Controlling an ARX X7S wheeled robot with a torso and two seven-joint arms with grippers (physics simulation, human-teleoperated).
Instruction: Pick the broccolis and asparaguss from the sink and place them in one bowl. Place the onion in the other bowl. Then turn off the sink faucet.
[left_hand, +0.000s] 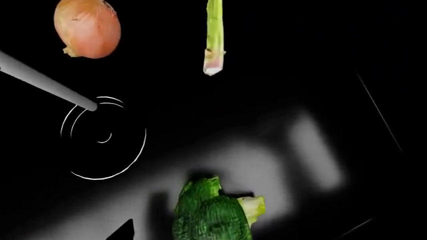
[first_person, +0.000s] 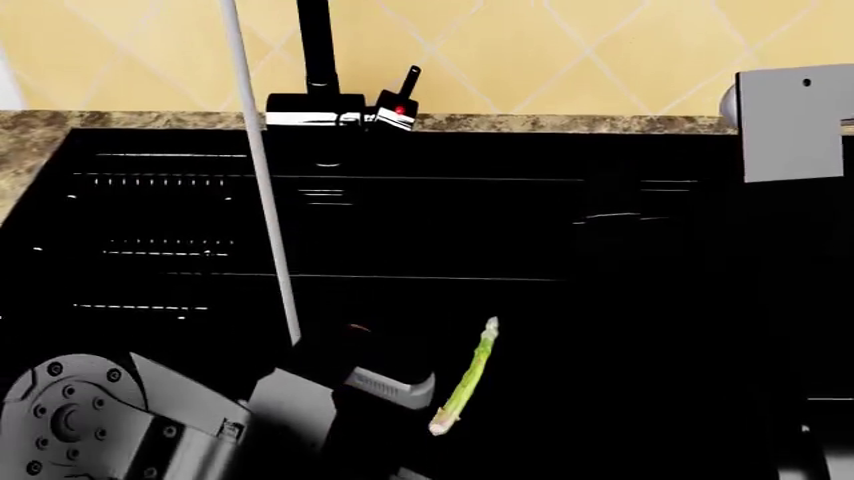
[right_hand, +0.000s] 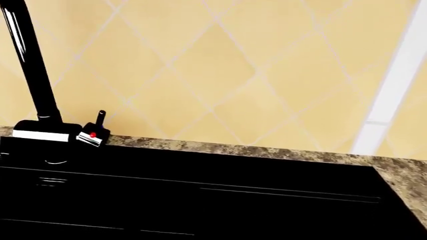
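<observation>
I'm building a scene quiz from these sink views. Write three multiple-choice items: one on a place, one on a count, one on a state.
1. Where does the asparagus lie?
A. In the black sink basin
B. On the granite counter
C. In a bowl

2. How many vegetables show in the left wrist view?
A. One
B. Three
C. Five

3. What is the faucet doing?
A. Running
B. Off and dry
C. Lying detached

Answers:
1. A, the stalk rests on the dark basin floor.
2. B, the onion, the asparagus and the broccoli are all there.
3. A, a water stream falls into the basin and ripples ring its landing spot.
</observation>
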